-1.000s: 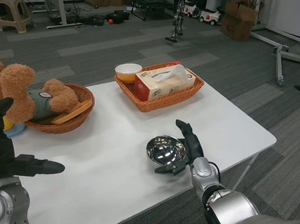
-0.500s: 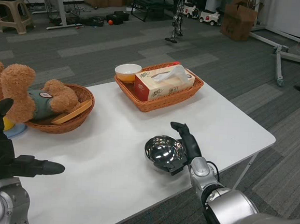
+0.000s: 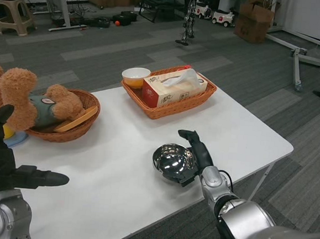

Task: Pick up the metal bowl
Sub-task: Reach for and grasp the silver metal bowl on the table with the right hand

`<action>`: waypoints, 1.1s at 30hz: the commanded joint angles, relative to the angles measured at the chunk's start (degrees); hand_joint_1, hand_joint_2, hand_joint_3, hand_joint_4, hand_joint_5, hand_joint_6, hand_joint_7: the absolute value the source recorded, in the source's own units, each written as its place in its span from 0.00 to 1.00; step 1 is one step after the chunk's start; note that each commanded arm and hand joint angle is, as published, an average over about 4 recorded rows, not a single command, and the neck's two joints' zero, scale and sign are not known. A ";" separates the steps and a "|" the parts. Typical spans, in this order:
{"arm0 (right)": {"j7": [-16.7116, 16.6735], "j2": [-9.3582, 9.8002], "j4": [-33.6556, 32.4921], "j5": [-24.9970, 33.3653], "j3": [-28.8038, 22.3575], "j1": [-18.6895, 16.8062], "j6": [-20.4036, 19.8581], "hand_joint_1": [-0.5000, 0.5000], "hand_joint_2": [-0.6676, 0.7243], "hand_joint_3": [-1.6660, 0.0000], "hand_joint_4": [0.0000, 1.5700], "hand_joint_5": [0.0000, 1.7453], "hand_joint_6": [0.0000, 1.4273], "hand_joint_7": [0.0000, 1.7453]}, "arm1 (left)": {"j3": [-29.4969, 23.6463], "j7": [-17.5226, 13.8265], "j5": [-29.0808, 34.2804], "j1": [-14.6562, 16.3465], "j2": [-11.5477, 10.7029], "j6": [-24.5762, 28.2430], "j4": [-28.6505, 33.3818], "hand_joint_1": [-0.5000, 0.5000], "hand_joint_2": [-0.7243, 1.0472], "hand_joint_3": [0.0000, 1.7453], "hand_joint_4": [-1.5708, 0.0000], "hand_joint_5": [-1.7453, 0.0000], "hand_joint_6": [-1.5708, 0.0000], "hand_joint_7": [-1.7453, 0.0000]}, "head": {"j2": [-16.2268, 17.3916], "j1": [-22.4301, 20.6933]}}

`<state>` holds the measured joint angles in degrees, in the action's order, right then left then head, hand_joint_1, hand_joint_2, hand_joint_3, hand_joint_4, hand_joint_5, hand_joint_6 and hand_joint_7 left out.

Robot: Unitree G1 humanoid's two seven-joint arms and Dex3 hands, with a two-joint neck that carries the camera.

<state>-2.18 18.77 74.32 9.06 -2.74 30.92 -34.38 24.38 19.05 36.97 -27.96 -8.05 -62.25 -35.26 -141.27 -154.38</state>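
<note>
- Left hand (image 3: 1,168): black, fingers spread apart, holding nothing, above the near left of the white table (image 3: 115,193).
- Metal bowl (image 3: 173,161): round, polished, mirror-bright, tilted, at the table's near right.
- Right hand (image 3: 197,155): fingers wrapped around the bowl's right rim, gripping it.

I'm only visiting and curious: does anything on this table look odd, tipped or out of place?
One thing: the teddy bear lies sprawled in the round wicker basket, spilling over its rim. The metal bowl looks tilted, but the right hand grips it. The tissue box sits neatly in its basket. Nothing is spilled.
</note>
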 commanded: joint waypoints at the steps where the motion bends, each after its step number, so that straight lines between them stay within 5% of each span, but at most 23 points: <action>1: -0.01 0.30 0.74 -0.69 0.25 -0.25 0.63 0.52 0.27 0.14 0.12 0.94 0.00 0.56 | -0.12 0.11 0.12 0.85 -0.30 -0.02 0.28 0.04 0.05 0.00 0.29 0.29 1.00 0.96 | 0.10 -0.09; 7: 0.16 0.54 0.80 -0.29 0.01 -0.60 0.63 0.61 0.27 0.14 0.59 0.78 0.00 0.75 | -0.06 0.11 0.12 0.85 -0.30 0.02 0.17 0.04 0.05 0.00 0.29 0.29 1.00 0.96 | 0.27 -0.26; 10: 0.27 0.61 0.67 -0.07 -0.19 -0.75 0.41 0.62 0.27 0.14 0.70 0.72 0.00 0.76 | -0.04 0.11 0.12 0.87 -0.30 0.02 0.11 0.04 0.05 0.00 0.29 0.29 1.00 0.96 | 0.28 -0.42; 18: 0.56 0.92 -1.11 -0.27 -0.16 -1.04 -0.18 0.67 0.27 0.18 0.75 0.65 0.00 0.79 | -0.04 0.11 0.12 0.83 -0.30 0.02 0.11 0.04 0.05 0.00 0.29 0.29 1.00 0.96 | 0.32 -0.72; 26: 0.87 1.33 -3.44 -1.04 0.05 -1.35 -0.40 0.67 0.26 0.19 0.77 0.61 0.00 0.99 | -0.04 0.11 0.12 0.80 -0.28 0.02 0.06 0.04 0.05 0.00 0.29 0.29 1.00 0.96 | 0.36 -0.94; 33: 0.87 1.44 -4.18 -1.02 0.01 -1.48 -0.42 0.70 0.27 0.19 0.80 0.61 0.00 1.00 | -0.04 0.11 0.12 0.80 -0.22 0.02 0.02 0.04 0.05 0.00 0.29 0.29 1.00 0.96 | 0.35 -1.11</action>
<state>-1.44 19.46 70.47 8.11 -2.64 30.41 -34.78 24.39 19.05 36.98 -27.95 -7.96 -62.25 -35.27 -140.92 -155.45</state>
